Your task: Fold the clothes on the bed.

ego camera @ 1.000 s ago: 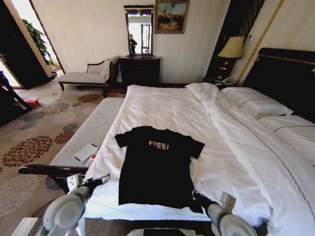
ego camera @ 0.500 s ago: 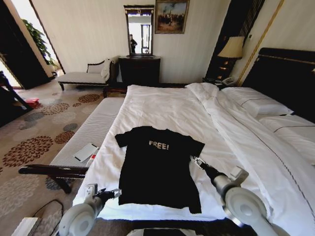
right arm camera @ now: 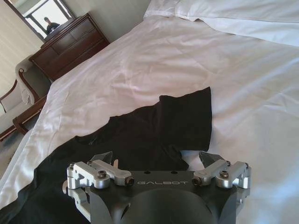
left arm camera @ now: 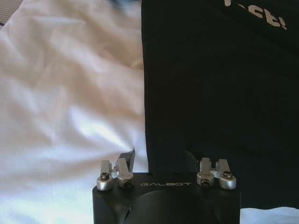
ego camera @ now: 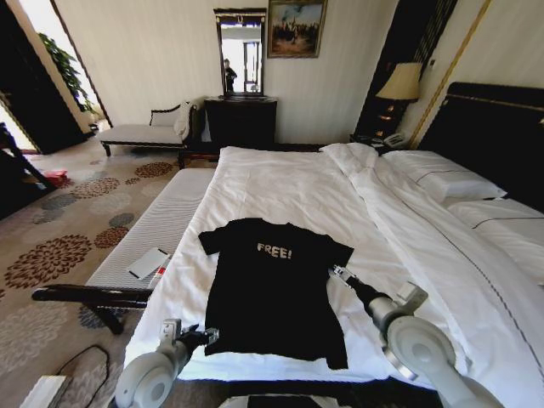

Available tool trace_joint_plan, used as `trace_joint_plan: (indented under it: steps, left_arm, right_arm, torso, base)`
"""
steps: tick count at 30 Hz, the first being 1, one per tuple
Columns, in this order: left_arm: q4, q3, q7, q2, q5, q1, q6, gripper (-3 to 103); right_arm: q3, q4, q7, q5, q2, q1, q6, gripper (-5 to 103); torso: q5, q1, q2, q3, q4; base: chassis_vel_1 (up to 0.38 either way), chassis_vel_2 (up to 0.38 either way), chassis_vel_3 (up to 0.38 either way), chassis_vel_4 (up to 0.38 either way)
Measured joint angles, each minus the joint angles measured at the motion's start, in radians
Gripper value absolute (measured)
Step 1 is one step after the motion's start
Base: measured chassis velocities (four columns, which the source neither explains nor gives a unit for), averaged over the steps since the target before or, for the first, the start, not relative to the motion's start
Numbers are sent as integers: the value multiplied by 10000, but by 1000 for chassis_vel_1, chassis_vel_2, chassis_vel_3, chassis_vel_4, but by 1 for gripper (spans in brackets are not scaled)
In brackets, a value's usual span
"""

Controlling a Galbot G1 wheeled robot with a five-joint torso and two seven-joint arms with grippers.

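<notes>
T-shirt [ego camera: 274,289], black soft fabric w/ white "FREE!" lettering, lies flat on the big white-sheeted bed [ego camera: 289,183], near its foot edge.

Head view: your left gripper [ego camera: 207,335] sits at the hem corner, 7 o'clock of the shirt; right gripper [ego camera: 336,274] at 3 o'clock, under the sleeve. Risk: you pinch sheet along w/ fabric, since both are soft and lie flush. A striped white bench [ego camera: 153,229] runs at 9 o'clock, a floral carpet [ego camera: 51,246] beyond it.

Left wrist view: fingers apart, straddling the shirt's side edge. Grab too shallow and the hem slips.

Right wrist view: fingers apart over the sleeve, nothing clamped. A dark wooden dresser [right arm camera: 70,46] stands behind.
</notes>
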Motion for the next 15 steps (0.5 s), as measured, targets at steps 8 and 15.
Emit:
trace_joint_plan:
  steps: [8, 15]
  left_arm:
    - [-152, 11, 4, -4, 148, 134, -1, 39]
    - [-213, -36, -1, -6, 234, 261, -1, 12]
  right_arm:
    - [-10, -11, 61, 10, 18, -2, -13, 100]
    - [-7, -12, 77, -19, 44, -48, -13, 100]
  torso:
    - [-1, 0, 0, 0, 0]
    - [-1, 0, 0, 0, 1]
  base:
    - [0, 0, 0, 0]
    - [0, 0, 0, 0]
